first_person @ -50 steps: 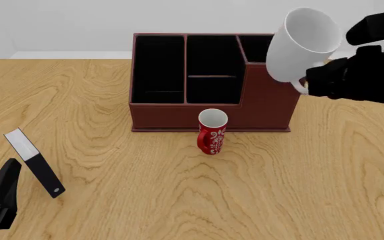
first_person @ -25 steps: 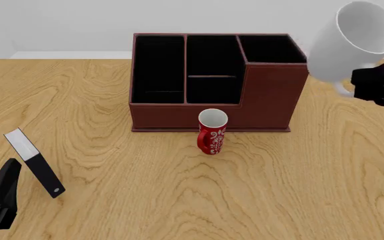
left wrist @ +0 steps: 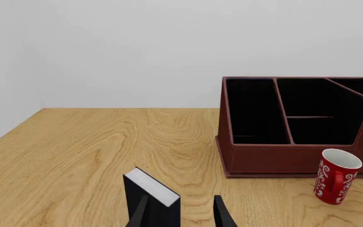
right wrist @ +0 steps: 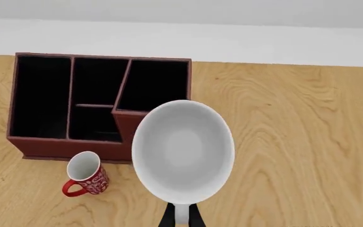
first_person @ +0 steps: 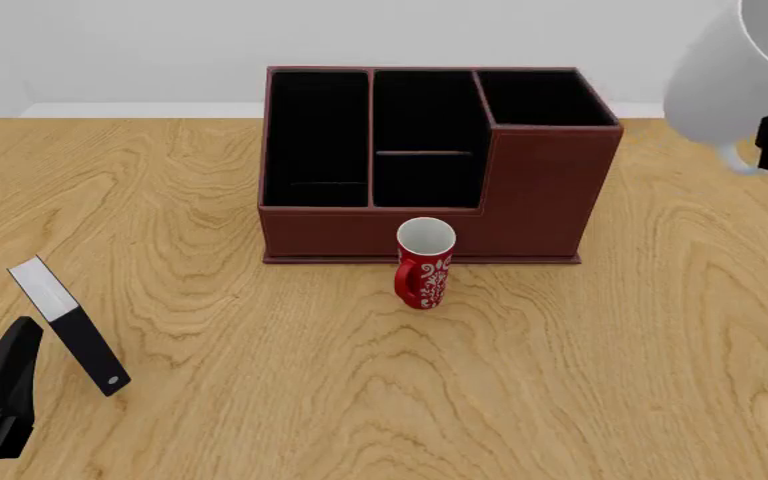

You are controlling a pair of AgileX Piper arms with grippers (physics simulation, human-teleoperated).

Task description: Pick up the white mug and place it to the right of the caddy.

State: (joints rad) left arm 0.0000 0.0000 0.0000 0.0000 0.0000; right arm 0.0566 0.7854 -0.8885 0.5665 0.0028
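Right gripper is clamped on the mug by its handle, holding it tilted in the air off the caddy's right end. The landing spot is bare table straight below. Since a second ago the mug has swung right, clear of the caddy. Left gripper sits idle, fingers apart.

You find no readable text, label, brand, number or sign in any view. The red mug carries only a white ornamental pattern, not lettering. The black-and-white slab shows plain faces, and the caddy and white mug are unmarked
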